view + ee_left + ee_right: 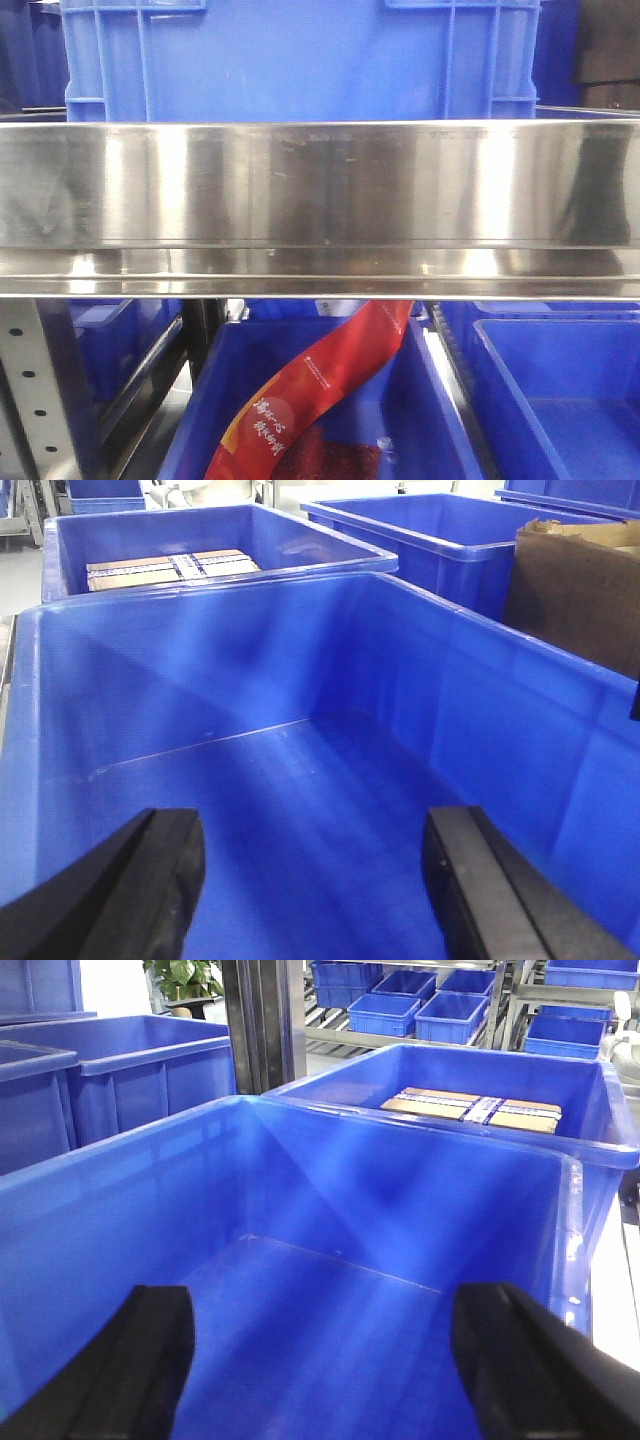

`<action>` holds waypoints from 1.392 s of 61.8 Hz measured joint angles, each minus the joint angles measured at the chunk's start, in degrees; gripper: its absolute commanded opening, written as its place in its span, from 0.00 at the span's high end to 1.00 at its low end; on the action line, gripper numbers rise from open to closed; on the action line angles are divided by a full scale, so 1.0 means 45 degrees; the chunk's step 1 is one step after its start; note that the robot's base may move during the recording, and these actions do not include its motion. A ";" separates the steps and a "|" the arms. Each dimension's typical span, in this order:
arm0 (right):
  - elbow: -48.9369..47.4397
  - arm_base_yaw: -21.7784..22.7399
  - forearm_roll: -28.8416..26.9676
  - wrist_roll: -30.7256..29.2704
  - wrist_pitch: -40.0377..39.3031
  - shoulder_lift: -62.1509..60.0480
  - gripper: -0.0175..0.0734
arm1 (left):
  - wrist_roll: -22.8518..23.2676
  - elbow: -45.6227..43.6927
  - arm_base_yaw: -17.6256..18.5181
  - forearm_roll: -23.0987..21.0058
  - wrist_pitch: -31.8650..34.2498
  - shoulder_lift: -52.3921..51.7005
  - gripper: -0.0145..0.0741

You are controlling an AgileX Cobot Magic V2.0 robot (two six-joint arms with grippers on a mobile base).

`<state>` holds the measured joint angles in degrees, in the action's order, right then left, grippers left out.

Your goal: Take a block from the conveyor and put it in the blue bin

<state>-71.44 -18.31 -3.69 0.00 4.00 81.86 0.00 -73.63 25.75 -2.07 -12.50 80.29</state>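
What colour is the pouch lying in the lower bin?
Red with white lettering, seen best in the front-facing view.

A red packet [320, 385] is lying in the blue bin [440, 420] below the steel rail [320, 185], showing white Chinese characters in a white-edged circle and a small line of white print, both too blurred to read.

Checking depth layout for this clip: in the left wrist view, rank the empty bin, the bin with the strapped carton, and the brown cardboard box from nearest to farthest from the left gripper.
From the left gripper:
1. Empty bin, directly below and ahead.
2. Brown cardboard box, right, just past the rim.
3. Bin with the strapped carton, behind, upper left.
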 measured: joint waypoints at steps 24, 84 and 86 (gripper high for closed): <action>-0.0008 0.0000 -0.1043 0.0000 0.0411 -0.0756 0.98 | 0.0000 -0.0006 0.0084 0.0000 0.0364 -0.0599 0.96; 1.1184 0.0818 -0.1090 0.0000 -0.0751 -1.1802 0.98 | 0.0000 1.1178 -0.0833 -0.0078 0.0912 -1.2554 0.96; 1.1393 0.0906 -0.1090 0.0000 -0.0721 -1.2073 0.98 | 0.0000 1.1393 -0.0975 -0.0104 0.0891 -1.2925 0.96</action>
<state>-20.17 -14.23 -8.59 0.00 0.76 27.53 0.00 -22.36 21.36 -2.53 -8.50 22.13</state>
